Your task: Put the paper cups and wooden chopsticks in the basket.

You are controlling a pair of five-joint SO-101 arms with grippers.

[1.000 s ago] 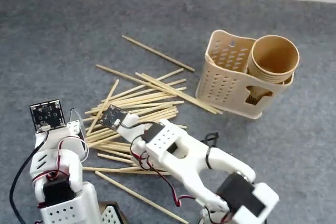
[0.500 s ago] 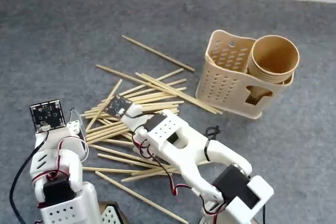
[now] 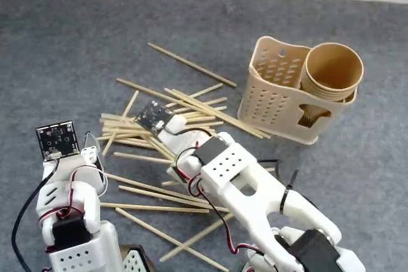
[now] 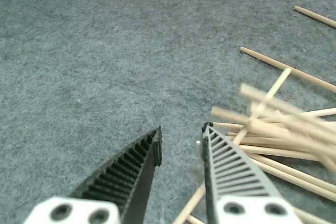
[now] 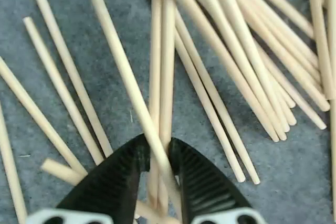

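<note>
The right claw (image 5: 158, 144) pinches chopsticks (image 5: 231, 40) among many. The left claw (image 4: 181, 135) stands open over bare worktop (image 4: 79, 51) just left of them.

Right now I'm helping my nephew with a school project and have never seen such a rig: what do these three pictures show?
You see a left arm and a right arm, small robots at a grey table. One picture looks down from a fixed camera. The other two come from a camera on each arm's wrist. Loose wooden chopsticks lie scattered, and a basket holds stacked paper cups. The left gripper is open at the pile's edge. The right gripper pinches a few chopsticks.
</note>
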